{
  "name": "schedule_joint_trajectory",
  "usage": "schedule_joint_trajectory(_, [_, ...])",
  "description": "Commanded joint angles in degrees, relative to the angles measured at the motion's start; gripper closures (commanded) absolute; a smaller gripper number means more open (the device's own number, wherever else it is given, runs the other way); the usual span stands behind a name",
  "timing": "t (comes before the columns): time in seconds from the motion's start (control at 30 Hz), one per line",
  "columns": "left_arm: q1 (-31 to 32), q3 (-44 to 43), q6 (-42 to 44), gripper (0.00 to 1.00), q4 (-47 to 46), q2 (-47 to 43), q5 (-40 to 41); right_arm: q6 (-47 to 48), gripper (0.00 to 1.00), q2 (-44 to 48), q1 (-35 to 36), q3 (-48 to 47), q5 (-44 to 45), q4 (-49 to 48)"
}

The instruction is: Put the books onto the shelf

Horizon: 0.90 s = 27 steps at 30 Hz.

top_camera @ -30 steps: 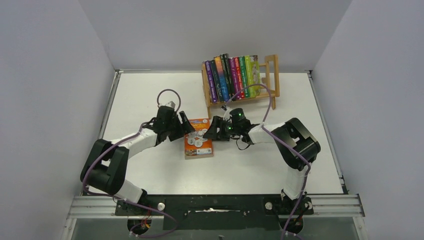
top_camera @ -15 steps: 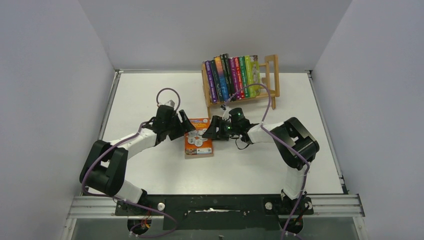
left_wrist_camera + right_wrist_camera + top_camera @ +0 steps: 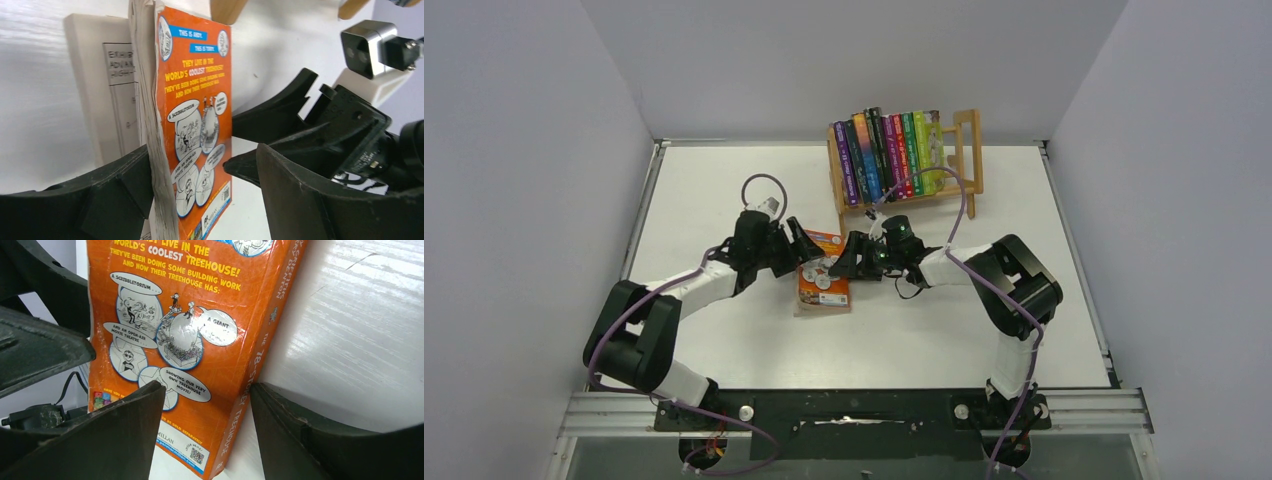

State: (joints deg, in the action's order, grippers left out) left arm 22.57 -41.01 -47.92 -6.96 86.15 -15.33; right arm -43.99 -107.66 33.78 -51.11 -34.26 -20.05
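Observation:
An orange paperback book (image 3: 823, 280) sits at mid-table, its left page edge tipped up off its own lower pages. My left gripper (image 3: 802, 250) is open astride that raised edge. In the left wrist view one finger (image 3: 125, 180) presses the pages of the orange book (image 3: 195, 125) and the other stands off the cover. My right gripper (image 3: 845, 262) is open at the spine side. In the right wrist view its fingers (image 3: 135, 415) straddle the spine corner of the book (image 3: 190, 315) without closing. Several books (image 3: 889, 155) stand upright in the wooden shelf (image 3: 970, 150) at the back.
The shelf has a free gap at its right end. The lower pages show below the lifted part of the orange book. Both grippers face each other closely across the book. A purple cable (image 3: 764, 190) loops above the left wrist.
My left gripper has slid right against the orange book, and the book's left edge has lifted, so its cover looks narrower from above. The right arm has stayed put.

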Motion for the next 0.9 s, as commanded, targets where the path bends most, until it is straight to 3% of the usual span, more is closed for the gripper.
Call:
schedule_joint_trajectory(0.0, [1.56, 0.31, -1.56, 0.31, -6.98, 0.85, -7.17, 0.7, 0.35, -1.42, 0.8, -0.92, 0.25, -2.58])
schedule_joint_trajectory(0.4, [1.78, -0.06, 0.11, 0.35, -1.1, 3.8, -5.97, 0.7, 0.36, -1.06, 0.85, -1.18, 0.15, -2.12])
schedule_joint_trajectory(0.47, [1.78, 0.2, 0.41, 0.46, -0.15, 3.48, -5.24, 0.74, 0.36, -0.82, 0.85, -1.03, 0.24, -1.93])
schedule_joint_trajectory(0.6, [1.78, -0.02, 0.87, 0.81, 0.96, 1.58, -3.56, 0.83, 0.36, -0.35, 0.81, -0.79, 0.42, -1.77])
schedule_joint_trajectory(0.63, [1.78, -0.34, 1.09, 0.85, 1.32, 1.02, -3.08, 0.83, 0.36, -0.2, 0.83, -0.71, 0.5, -1.68])
schedule_joint_trajectory(0.77, [1.78, -2.17, 2.11, 0.87, 3.62, -0.92, -1.78, 1.18, 0.36, 0.73, 0.77, -0.41, 0.84, -0.95])
schedule_joint_trajectory(0.87, [1.73, -3.6, 2.84, 1.0, 4.71, -1.69, -0.97, 1.9, 0.36, 2.28, 0.76, -0.24, 1.64, 0.34])
